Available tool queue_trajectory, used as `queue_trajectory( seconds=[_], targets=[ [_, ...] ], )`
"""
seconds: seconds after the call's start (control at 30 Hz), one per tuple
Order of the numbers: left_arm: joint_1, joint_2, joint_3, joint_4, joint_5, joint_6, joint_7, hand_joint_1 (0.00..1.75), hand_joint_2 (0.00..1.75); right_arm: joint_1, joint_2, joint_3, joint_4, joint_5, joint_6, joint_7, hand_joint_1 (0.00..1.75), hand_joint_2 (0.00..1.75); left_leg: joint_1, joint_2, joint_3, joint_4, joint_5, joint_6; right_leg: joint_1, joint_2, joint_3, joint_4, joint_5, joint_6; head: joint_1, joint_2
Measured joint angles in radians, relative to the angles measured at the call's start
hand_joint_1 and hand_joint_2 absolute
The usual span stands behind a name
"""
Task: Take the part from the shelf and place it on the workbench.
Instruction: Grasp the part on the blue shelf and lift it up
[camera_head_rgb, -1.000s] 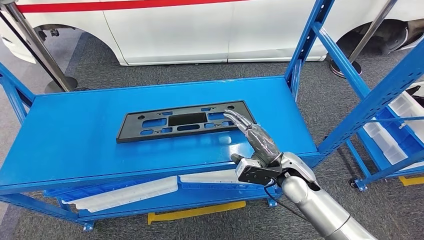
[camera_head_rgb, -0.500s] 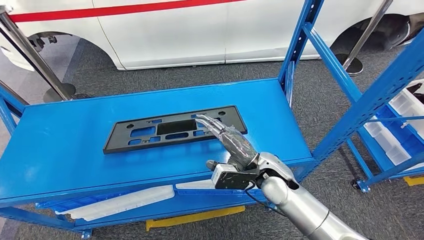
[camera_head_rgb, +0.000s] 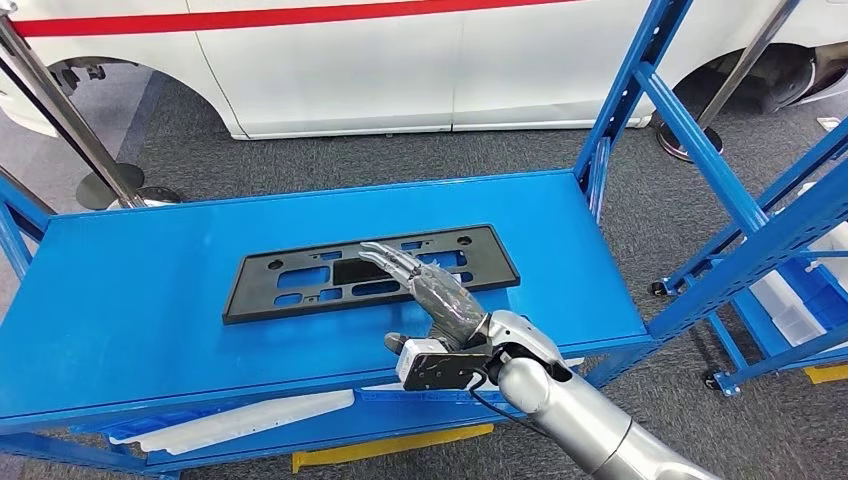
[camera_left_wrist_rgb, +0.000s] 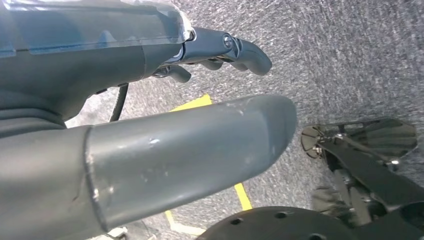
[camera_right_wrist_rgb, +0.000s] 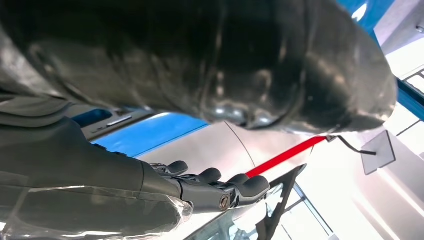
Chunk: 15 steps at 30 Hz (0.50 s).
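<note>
You are looking down on a white car body (camera_head_rgb: 350, 70) with a red stripe, parked behind a blue steel shelf (camera_head_rgb: 130, 290) whose flat top deck spreads across the middle of the head view. On that deck lies the part, a long black licence-plate frame (camera_head_rgb: 290, 285), flat, with its long axis running side to side and tilted slightly up toward the right. Your right hand (camera_head_rgb: 430, 295) reaches in from below right and hovers over the frame's right half, fingers stretched forward and a little apart, holding nothing; whether the fingertips touch the frame you cannot tell. The frame extends mostly to the left of that hand. Your left hand (camera_left_wrist_rgb: 150, 150) hangs low over grey carpet, thumb extended, fingers loosely bent, empty. The right hand is far nearer, so the pickup looks to be its job.
</note>
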Motion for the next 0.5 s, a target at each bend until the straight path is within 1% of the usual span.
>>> queue_trajectory(
  seconds=[0.03, 0.07, 0.1, 0.13, 0.17, 0.23, 0.27, 0.3, 0.37, 0.4, 0.5],
  targets=[
    [0.001, 0.000, 0.000, 0.000, -0.002, 0.000, 0.005, 0.00, 0.00, 0.000, 0.003, 0.001, 0.004, -0.003, 0.000, -0.002, 0.00, 0.00, -0.001, 0.000, 0.009, 0.000, -0.007, -0.002, 0.002, -0.001, 0.027, -0.072, 0.049, -0.006, 0.000, 0.000],
    [0.003, 0.000, 0.000, 0.000, -0.003, -0.001, 0.008, 0.00, 0.00, 0.000, 0.006, 0.002, 0.009, -0.005, 0.000, -0.004, 0.00, 0.00, -0.003, 0.000, 0.017, 0.001, -0.014, -0.005, 0.005, -0.003, 0.054, -0.139, 0.084, -0.012, 0.000, 0.000],
    [0.003, 0.000, 0.000, 0.000, -0.005, -0.001, 0.011, 0.00, 0.00, -0.001, 0.009, 0.003, 0.013, -0.006, 0.000, -0.005, 0.00, 0.00, -0.004, -0.001, 0.020, 0.002, -0.020, -0.009, 0.009, -0.005, 0.076, -0.191, 0.103, -0.018, 0.000, 0.000],
    [0.004, 0.001, 0.000, 0.000, -0.005, -0.001, 0.013, 0.00, 0.00, -0.001, 0.011, 0.004, 0.018, -0.007, 0.000, -0.006, 0.00, 0.44, -0.004, 0.000, 0.021, 0.002, -0.024, -0.014, 0.013, -0.006, 0.088, -0.220, 0.107, -0.023, 0.000, 0.000],
    [0.004, 0.001, 0.000, 0.000, -0.005, -0.001, 0.015, 0.00, 0.00, -0.001, 0.014, 0.006, 0.022, -0.008, 0.001, -0.007, 0.00, 0.87, -0.004, 0.000, 0.020, 0.002, -0.027, -0.019, 0.016, -0.005, 0.091, -0.227, 0.100, -0.027, 0.000, 0.000],
    [0.004, 0.002, 0.000, 0.000, -0.006, -0.001, 0.018, 0.00, 0.00, 0.000, 0.018, 0.006, 0.028, -0.009, 0.001, -0.008, 0.00, 1.75, -0.003, 0.002, 0.024, -0.001, -0.033, -0.028, 0.013, -0.002, 0.098, -0.238, 0.098, -0.033, 0.000, 0.000],
    [0.005, 0.004, 0.000, -0.001, -0.006, -0.001, 0.021, 0.00, 0.00, 0.000, 0.020, 0.006, 0.032, -0.010, 0.001, -0.008, 0.00, 1.75, -0.004, 0.003, 0.028, -0.002, -0.026, -0.032, 0.012, 0.000, 0.106, -0.244, 0.097, -0.034, 0.000, 0.000],
    [0.006, 0.005, 0.000, -0.001, -0.007, -0.001, 0.025, 0.00, 0.00, 0.000, 0.024, 0.007, 0.037, -0.011, 0.002, -0.009, 0.00, 1.75, -0.006, 0.003, 0.033, -0.001, -0.025, -0.031, 0.010, 0.001, 0.114, -0.249, 0.096, -0.034, -0.001, 0.000],
    [0.007, 0.007, 0.000, -0.002, -0.008, 0.000, 0.032, 0.00, 0.00, 0.001, 0.030, 0.008, 0.052, -0.012, 0.004, -0.009, 0.00, 1.75, -0.007, 0.003, 0.045, -0.007, -0.024, -0.020, 0.014, 0.003, 0.123, -0.249, 0.089, -0.032, -0.001, 0.000],
    [0.007, 0.007, 0.000, -0.002, -0.009, 0.001, 0.035, 0.00, 0.00, 0.001, 0.034, 0.009, 0.062, -0.009, 0.005, -0.006, 0.00, 1.75, -0.007, 0.003, 0.051, -0.012, -0.034, -0.016, 0.015, 0.003, 0.124, -0.247, 0.087, -0.033, -0.001, 0.000],
    [0.009, 0.009, 0.000, -0.002, -0.015, -0.002, 0.037, 0.00, 0.00, -0.006, 0.054, 0.015, 0.114, 0.023, -0.003, 0.014, 0.00, 1.75, -0.004, 0.004, 0.056, -0.020, -0.040, -0.020, 0.017, 0.002, 0.122, -0.243, 0.082, -0.036, -0.001, 0.000]
  ],
)
